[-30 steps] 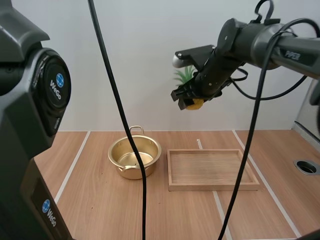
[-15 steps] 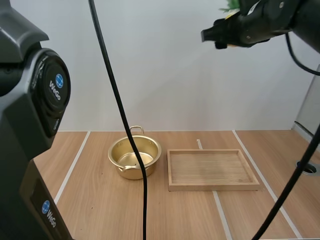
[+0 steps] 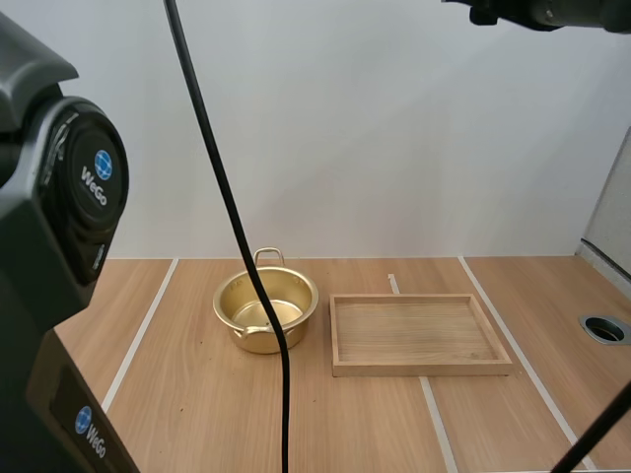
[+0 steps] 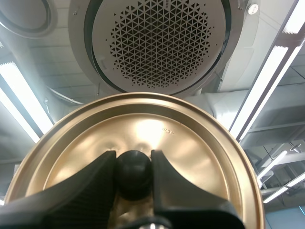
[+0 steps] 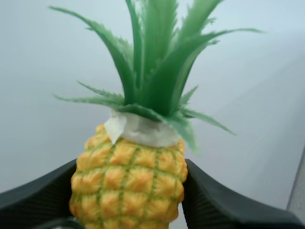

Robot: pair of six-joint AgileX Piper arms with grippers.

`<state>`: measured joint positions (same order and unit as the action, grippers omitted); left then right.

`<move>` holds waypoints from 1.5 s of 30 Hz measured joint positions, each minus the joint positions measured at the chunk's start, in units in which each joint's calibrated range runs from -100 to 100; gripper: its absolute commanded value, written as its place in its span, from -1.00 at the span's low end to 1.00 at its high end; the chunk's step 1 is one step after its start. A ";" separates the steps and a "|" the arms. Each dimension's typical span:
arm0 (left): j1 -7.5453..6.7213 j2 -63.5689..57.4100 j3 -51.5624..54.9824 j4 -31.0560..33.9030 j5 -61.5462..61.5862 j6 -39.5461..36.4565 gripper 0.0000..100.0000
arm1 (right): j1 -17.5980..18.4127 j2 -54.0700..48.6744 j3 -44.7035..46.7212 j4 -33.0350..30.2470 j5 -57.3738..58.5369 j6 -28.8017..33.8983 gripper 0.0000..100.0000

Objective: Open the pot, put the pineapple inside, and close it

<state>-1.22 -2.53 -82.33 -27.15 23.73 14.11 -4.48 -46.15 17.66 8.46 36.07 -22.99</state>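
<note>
"Fingers, left arm: status?"

"My left gripper (image 4: 133, 177) has its fingers (image 4: 88, 188) pinching the black knob (image 4: 133, 171) of the lid (image 4: 195, 152), which is clear of the pot. The pot (image 3: 258, 341) stands open and empty on the table (image 3: 187, 414), at nine o'clock of the wooden tray (image 3: 422, 370)."

"Right arm?"

"My right gripper (image 5: 128, 193) has its fingers (image 5: 35, 195) clamping the pineapple (image 5: 128, 179) by its body, crown at twelve o'clock. Opening looks done. Placing and closing are outstanding."

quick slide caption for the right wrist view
The pineapple gripped by its yellow body in the right tool, green leafy crown standing free.
</note>
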 measured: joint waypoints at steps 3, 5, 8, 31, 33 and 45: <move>0.00 -0.57 0.00 0.00 -0.65 0.00 -1.00 | 0.98 4.88 0.00 10.05 2.63 -10.77 -1.00; 0.00 -1.04 0.00 0.00 -1.64 0.00 -1.00 | 2.10 8.20 0.00 16.26 7.90 -17.93 -1.00; 0.00 -1.38 0.00 0.43 -5.79 0.00 -1.00 | 4.14 13.17 0.00 22.38 15.25 -24.07 -1.00; 0.00 -3.91 -0.69 6.41 -17.83 3.37 -1.00 | 12.68 35.98 0.00 24.92 39.43 -36.97 -1.00; 0.00 -4.05 -0.81 6.41 -18.03 3.37 -1.00 | 12.68 38.16 0.00 25.28 40.19 -37.65 -1.00; 0.00 -4.05 -0.80 6.41 -15.50 3.37 -1.00 | 17.08 47.16 0.00 28.70 44.69 -42.15 -1.00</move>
<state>-1.22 -6.59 -83.14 -20.74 8.23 17.48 12.61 1.01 17.66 37.16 80.76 -65.13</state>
